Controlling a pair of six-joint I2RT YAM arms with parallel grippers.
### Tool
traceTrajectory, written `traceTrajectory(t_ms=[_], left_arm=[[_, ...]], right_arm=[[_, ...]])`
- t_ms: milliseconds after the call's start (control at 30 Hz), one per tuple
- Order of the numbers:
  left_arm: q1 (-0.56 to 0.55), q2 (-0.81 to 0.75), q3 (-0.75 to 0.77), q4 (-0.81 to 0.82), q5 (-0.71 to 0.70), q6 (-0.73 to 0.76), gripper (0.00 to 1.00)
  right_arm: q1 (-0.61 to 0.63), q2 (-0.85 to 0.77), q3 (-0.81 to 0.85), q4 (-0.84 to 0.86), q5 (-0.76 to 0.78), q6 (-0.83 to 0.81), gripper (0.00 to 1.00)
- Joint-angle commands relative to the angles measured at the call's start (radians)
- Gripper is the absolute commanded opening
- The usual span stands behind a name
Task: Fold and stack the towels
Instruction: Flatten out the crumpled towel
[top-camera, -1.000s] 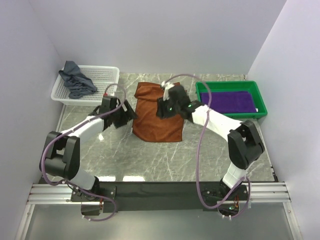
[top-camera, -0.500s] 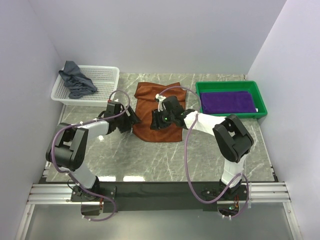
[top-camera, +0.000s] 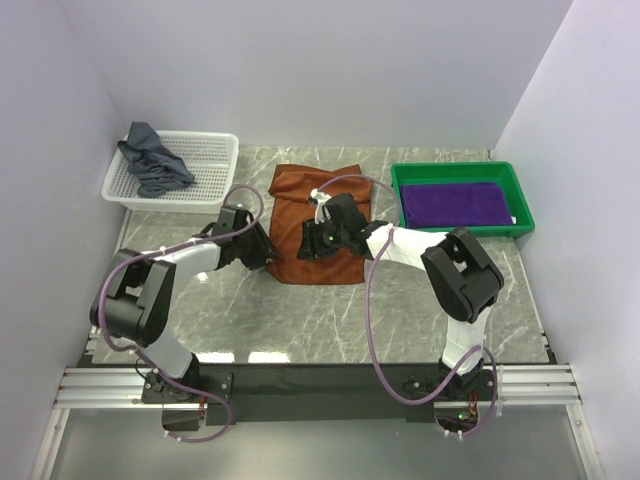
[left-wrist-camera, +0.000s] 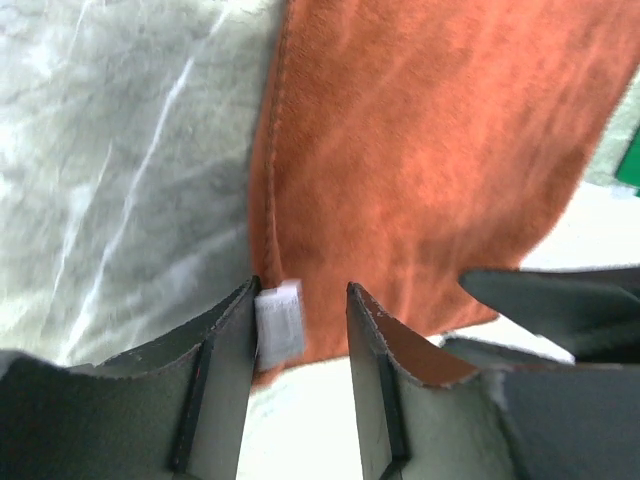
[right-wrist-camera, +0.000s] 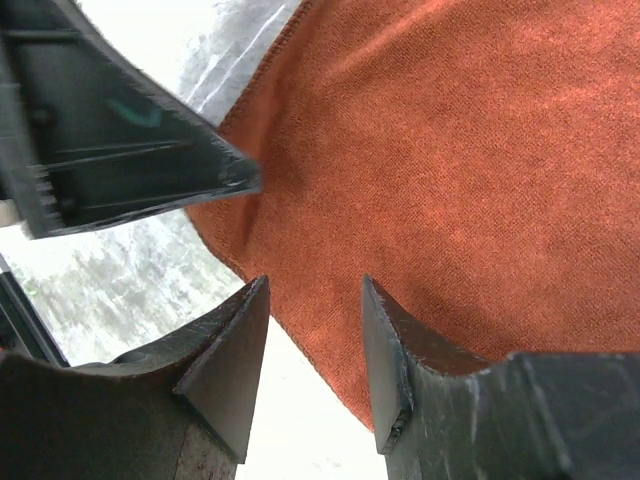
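Marble tabletop (top-camera: 330, 320), centre: flat rust-brown terry towel (top-camera: 300, 192), left gripper (left-wrist-camera: 302, 292) and right gripper (right-wrist-camera: 315, 287) both unclenched at its lower edge, likely for folding

My left arm (top-camera: 185, 258): stretched forward, angled inward; left gripper (left-wrist-camera: 300, 305) low, jaws parted. My right arm (top-camera: 405, 241): elbow out, forearm crossing toward centre; right gripper (right-wrist-camera: 312, 295) low, jaws parted, near the left.
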Motion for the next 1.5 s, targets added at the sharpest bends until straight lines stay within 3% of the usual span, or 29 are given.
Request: traceTrajectory(t_ms=[0, 233, 333, 433, 600, 733, 1033, 1233, 1467], left_arm=[[-0.006, -0.088, 0.035, -0.045, -0.01, -0.01, 0.45], [-0.025, -0.099, 0.026, -0.078, -0.024, -0.019, 0.44], [-0.029, -0.074, 0.003, -0.091, -0.041, -0.019, 0.39], [-0.031, -0.083, -0.007, -0.147, -0.131, -0.021, 0.23], [-0.032, -0.195, -0.002, -0.327, -0.37, -0.002, 0.23], [-0.031, -0.214, 0.001, -0.413, -0.452, 0.008, 0.22], [-0.103, -0.243, 0.077, -0.332, -0.311, 0.005, 0.31], [-0.153, -0.14, 0.153, -0.289, -0.277, 0.016, 0.27], [-0.155, -0.045, 0.141, -0.276, -0.306, 0.025, 0.15]], right_arm=[[0.005, 0.009, -0.016, 0.043, -0.013, 0.006, 0.49], [0.005, 0.012, -0.019, 0.054, -0.031, 0.019, 0.49], [0.006, 0.011, -0.026, 0.051, -0.025, 0.016, 0.49], [0.005, -0.011, -0.036, 0.033, 0.008, 0.003, 0.49], [0.0, -0.101, -0.072, -0.016, 0.103, -0.016, 0.49], [-0.02, -0.161, -0.108, -0.032, 0.183, -0.003, 0.49], [-0.127, -0.308, -0.277, -0.041, 0.265, 0.143, 0.47], [-0.198, -0.357, -0.381, 0.011, 0.222, 0.198, 0.39], [-0.207, -0.342, -0.415, 0.049, 0.183, 0.237, 0.33]])
